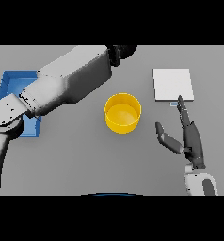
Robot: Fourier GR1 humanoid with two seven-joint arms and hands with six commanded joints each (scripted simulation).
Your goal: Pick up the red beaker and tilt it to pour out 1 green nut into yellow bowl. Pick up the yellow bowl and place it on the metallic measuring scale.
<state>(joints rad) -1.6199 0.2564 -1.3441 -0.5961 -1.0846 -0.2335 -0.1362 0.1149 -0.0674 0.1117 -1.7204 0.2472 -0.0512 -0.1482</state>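
- My right hand [193, 141] sits at the right side of the tabletop [76, 155], coming in from the lower edge. Its fingers [183, 113] are straight and point away from me, the thumb [166, 139] is spread out to the left, and it holds nothing.
- The fingertips of that hand reach up to the near edge of the scale [173, 84], a flat pale square plate lying at the right rear of the tabletop. I cannot tell whether they touch it or only hover over its small front tab.
- My left arm [67, 84] stretches in from the left side, running diagonally up and across toward the far middle of the tabletop. Its left hand [123, 50] shows only as a dark shape at the very top edge of my view, so I cannot tell how its fingers are set or whether it has anything in it.
- The yellow bowl [123, 113] stands upright in the middle of the tabletop, between the two arms, touched by neither hand. I see nothing inside it.
- A blue tray [12, 82] lies at the left side, mostly covered by my left arm.
- The red beaker does not show in my view.
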